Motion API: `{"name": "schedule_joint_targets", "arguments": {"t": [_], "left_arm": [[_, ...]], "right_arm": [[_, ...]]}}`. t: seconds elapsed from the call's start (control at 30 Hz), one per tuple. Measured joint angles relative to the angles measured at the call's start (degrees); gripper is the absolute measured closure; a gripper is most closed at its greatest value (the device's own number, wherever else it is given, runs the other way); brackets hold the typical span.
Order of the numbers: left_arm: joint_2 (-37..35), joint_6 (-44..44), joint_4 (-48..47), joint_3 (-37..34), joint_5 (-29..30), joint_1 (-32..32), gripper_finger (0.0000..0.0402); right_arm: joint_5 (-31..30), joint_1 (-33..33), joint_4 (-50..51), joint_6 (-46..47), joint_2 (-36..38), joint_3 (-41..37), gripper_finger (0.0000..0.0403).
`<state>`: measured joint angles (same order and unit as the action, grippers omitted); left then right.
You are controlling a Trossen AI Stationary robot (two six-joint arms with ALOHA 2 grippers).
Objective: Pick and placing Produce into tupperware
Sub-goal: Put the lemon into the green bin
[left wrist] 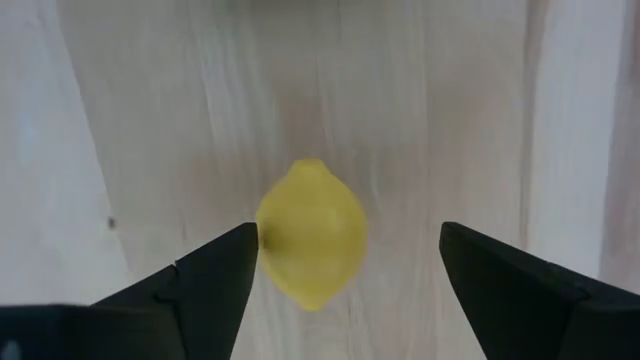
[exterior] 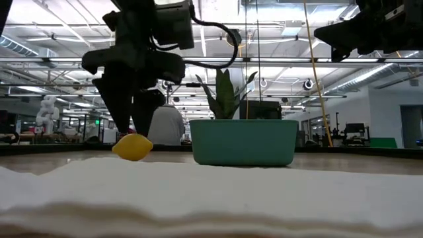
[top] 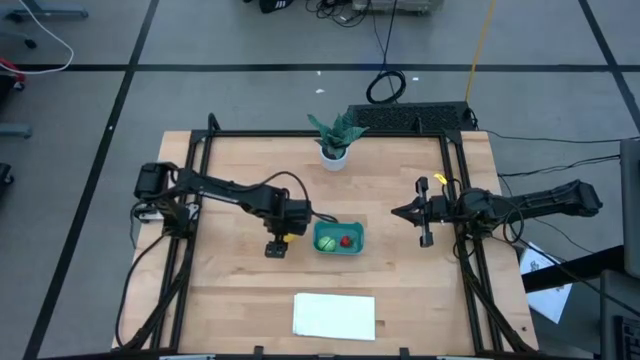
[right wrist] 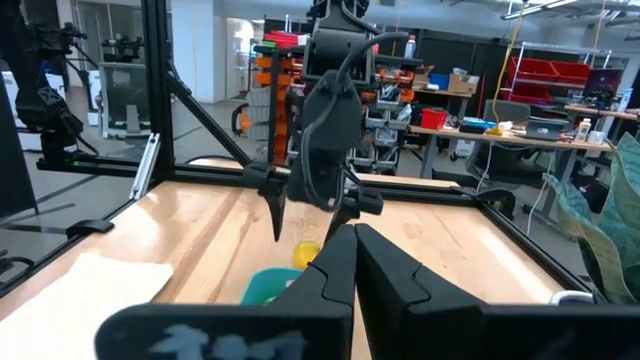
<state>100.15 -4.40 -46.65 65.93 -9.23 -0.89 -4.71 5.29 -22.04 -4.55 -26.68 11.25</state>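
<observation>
Left gripper (left wrist: 345, 262) hung over the wooden table (top: 240, 290), just left of the teal tub (top: 338, 239), fingers (left wrist: 205, 275) spread wide apart and pointing down. The yellow lemon piece (left wrist: 311, 233) lay on the boards between them, close against one finger, well clear of the other; not clamped. From table height the lemon piece (exterior: 132, 147) rested on the surface under the gripper, just beside the tub (exterior: 243, 141) and outside it. Inside the tub sat the green round piece (top: 327, 241) and the smaller red piece (top: 346, 240), side by side. Right gripper (right wrist: 352, 236) was held above the table's right side, well apart from the tub, fingers pressed together on nothing. A leafy plant in a white pot (top: 334, 140) stood at the far edge, and a flat white sheet (top: 334, 315) lay at the near edge. Beyond the table a person (exterior: 165, 123) stood with back turned.
</observation>
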Motion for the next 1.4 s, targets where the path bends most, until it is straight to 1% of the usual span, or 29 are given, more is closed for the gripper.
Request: {"name": "schedule_joint_targets", "arguments": {"t": [0.1,0.43,0.57,0.7,1.03,1.17,1.4], "left_arm": [[1.0,-0.5,0.2,0.0,0.2,0.0,0.0082],[2.9,-2.0,1.1,-0.4,3.9,0.9,0.0082],[2.8,-1.9,4.0,-2.7,4.3,1.3,0.0082],[2.8,-1.4,4.6,-3.8,4.4,1.5,0.0082],[2.8,-1.3,8.0,-4.1,5.2,1.6,0.0085],[2.8,-1.3,7.9,-4.1,5.2,1.6,0.0111],[2.8,-1.3,7.8,-4.1,5.2,1.6,0.0184]], "right_arm": [[0.0,0.0,0.0,0.0,0.0,0.0,0.0403],[0.0,0.0,0.0,0.0,-0.2,0.0,0.0403],[0.0,0.0,0.0,0.0,-0.2,0.0,0.0403],[0.0,0.0,0.0,0.0,-0.2,0.0,0.0403],[0.0,0.0,0.0,0.2,-0.2,0.0,0.0403],[0.0,0.0,0.0,0.2,-0.2,0.0,0.0403],[0.0,0.0,0.0,0.2,-0.2,0.0,0.0403]]}}
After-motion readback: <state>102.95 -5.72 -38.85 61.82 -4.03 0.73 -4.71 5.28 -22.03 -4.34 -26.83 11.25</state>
